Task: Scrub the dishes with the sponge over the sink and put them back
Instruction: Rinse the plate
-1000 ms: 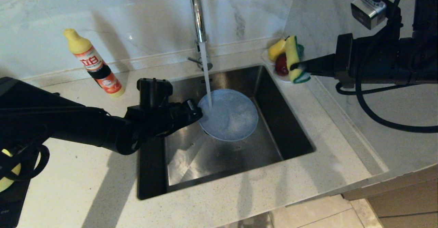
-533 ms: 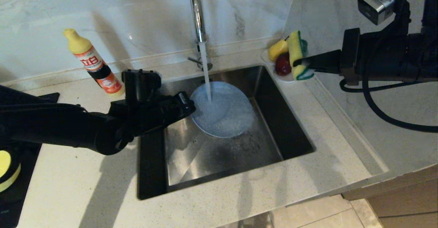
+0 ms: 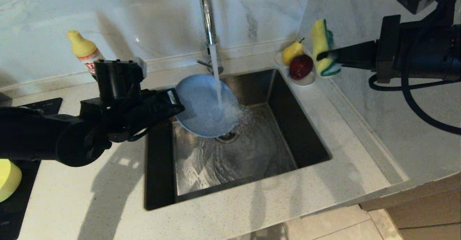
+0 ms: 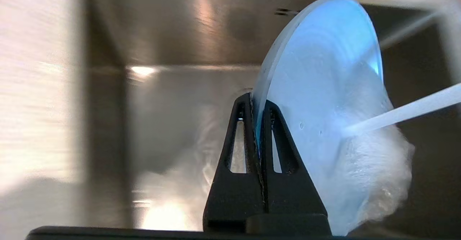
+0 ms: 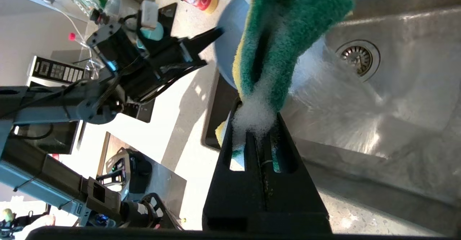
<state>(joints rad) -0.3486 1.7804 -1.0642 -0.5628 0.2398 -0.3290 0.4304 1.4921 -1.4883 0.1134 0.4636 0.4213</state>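
My left gripper [image 3: 179, 107] [image 4: 256, 101] is shut on the rim of the grey-blue plate [image 3: 200, 105] [image 4: 324, 81]. It holds the plate tilted on edge over the left half of the sink [image 3: 252, 157]. Water from the tap [image 3: 207, 13] hits the plate's face and runs off foaming beside the drain [image 3: 227, 136]. My right gripper [image 3: 318, 57] [image 5: 255, 110] is shut on the sponge [image 3: 321, 40] [image 5: 284, 27], yellow with a green layer and soapy, in the air above the sink's far right corner. A yellow bowl [image 3: 7, 182] shows at the left edge.
A dish-soap bottle [image 3: 84, 51] stands on the counter behind my left arm. A white saucer [image 3: 309, 82] with a pear and a red fruit sits at the sink's far right corner, under the sponge. A black mat [image 3: 14, 204] lies at the left.
My left gripper has risen and drawn back to the left, tipping the plate from nearly flat up on edge under the stream. My right gripper has lifted the sponge a little, up and to the right.
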